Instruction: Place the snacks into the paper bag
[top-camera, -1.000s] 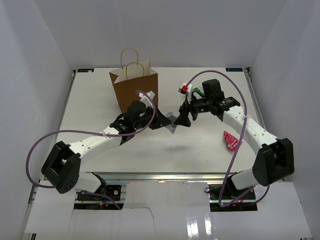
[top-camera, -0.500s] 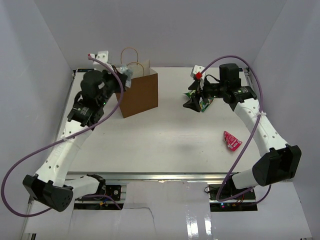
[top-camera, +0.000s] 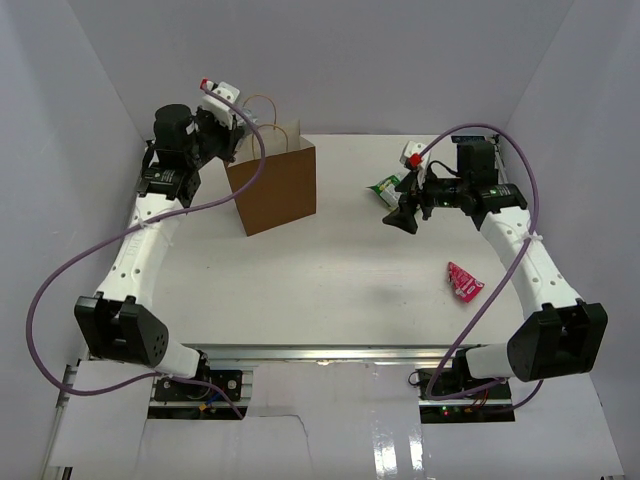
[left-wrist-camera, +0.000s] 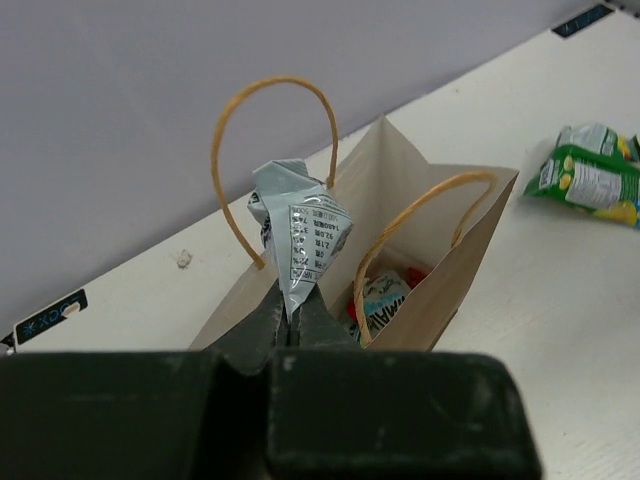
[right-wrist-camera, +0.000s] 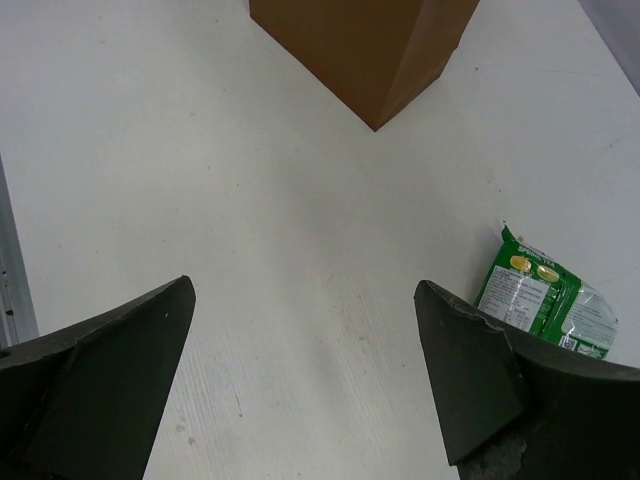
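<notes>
My left gripper (left-wrist-camera: 292, 322) is pinched shut on a silver packet (left-wrist-camera: 298, 238), raised close to the open top of the paper bag (left-wrist-camera: 445, 285). The bag stands upright at the back left of the worktop (top-camera: 320, 290), with other packets (left-wrist-camera: 385, 298) lying inside. My right gripper (right-wrist-camera: 300, 375) hangs wide open and empty above the worktop, near a green packet (right-wrist-camera: 535, 300). A red packet (top-camera: 464, 281) lies well apart, toward the right.

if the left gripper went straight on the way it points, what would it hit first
Probably the bag, at its near rim or open mouth; depth is unclear. The left gripper holds a silver packet.
</notes>
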